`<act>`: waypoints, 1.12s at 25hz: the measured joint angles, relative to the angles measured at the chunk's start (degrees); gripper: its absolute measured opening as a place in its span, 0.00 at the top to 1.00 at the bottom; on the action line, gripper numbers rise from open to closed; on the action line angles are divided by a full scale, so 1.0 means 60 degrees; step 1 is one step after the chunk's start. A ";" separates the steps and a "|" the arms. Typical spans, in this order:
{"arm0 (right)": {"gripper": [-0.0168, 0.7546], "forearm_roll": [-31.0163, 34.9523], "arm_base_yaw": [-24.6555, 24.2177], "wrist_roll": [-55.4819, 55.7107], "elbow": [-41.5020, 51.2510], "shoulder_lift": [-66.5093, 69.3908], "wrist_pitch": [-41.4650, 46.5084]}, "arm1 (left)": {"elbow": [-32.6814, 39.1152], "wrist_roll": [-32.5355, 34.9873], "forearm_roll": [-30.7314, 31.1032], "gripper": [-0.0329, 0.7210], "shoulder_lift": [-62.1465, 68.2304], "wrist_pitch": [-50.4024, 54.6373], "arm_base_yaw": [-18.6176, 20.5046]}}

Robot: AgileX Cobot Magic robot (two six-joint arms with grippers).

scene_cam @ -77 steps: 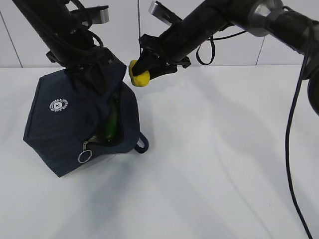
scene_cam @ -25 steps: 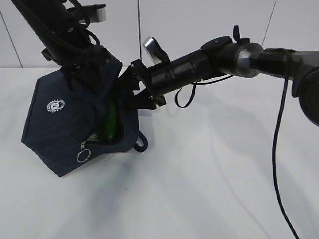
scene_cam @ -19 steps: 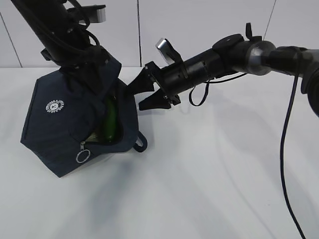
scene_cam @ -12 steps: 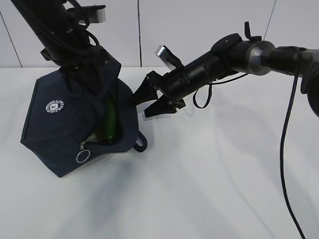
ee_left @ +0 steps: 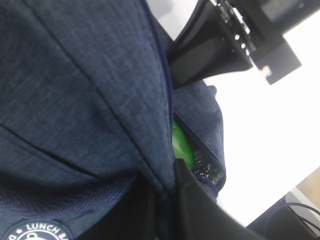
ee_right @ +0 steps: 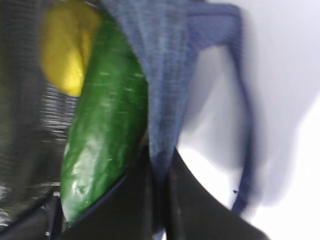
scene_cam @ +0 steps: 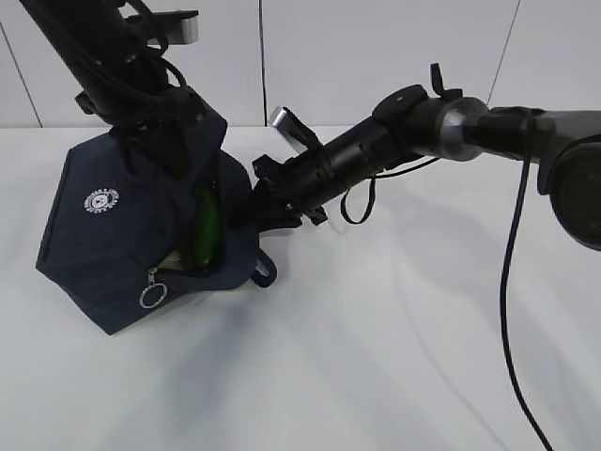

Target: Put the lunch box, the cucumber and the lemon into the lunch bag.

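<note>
Two grippers pinch the lunch bag at the left of the exterior frame. At upper left, the left gripper is clamped on the bag's top fabric. Reaching in from the right, the right gripper has its fingers closed on the edge of the bag's opening. Inside the opening lies the cucumber, with the lemon tucked just beside it, upper left in the right wrist view.
</note>
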 joint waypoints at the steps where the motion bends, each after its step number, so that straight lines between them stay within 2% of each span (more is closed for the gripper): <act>1: 0.88 0.0000 0.0000 0.0000 0.0000 0.0000 0.0000 | 0.0000 0.0000 0.0016 0.93 0.0000 0.0018 0.0000; 4: 0.95 0.0000 -0.0079 0.0017 -0.0061 0.0000 0.0000 | 0.0000 0.0000 0.0023 0.93 0.0000 0.0018 0.0000; 8: 0.95 -0.0175 -0.0381 0.0280 -0.0219 -0.0233 0.0075 | 0.0000 0.0000 -0.0107 0.93 -0.0008 0.0018 0.0000; 16: 0.96 -0.0924 -0.1131 0.0929 -0.0249 -0.1378 0.0197 | 0.0000 0.0000 -0.1167 0.94 -0.0023 -0.0447 -0.0089; 24: 0.96 -0.3207 -0.1273 0.2268 -0.0492 -0.2662 0.0317 | 0.0000 0.0000 -0.2191 0.94 -0.0023 -0.1125 -0.0639; 28: 0.96 -0.4004 -0.1295 0.2704 -0.0527 -0.3109 0.0452 | 0.0000 0.0000 -0.2786 0.94 -0.0004 -0.1467 -0.0772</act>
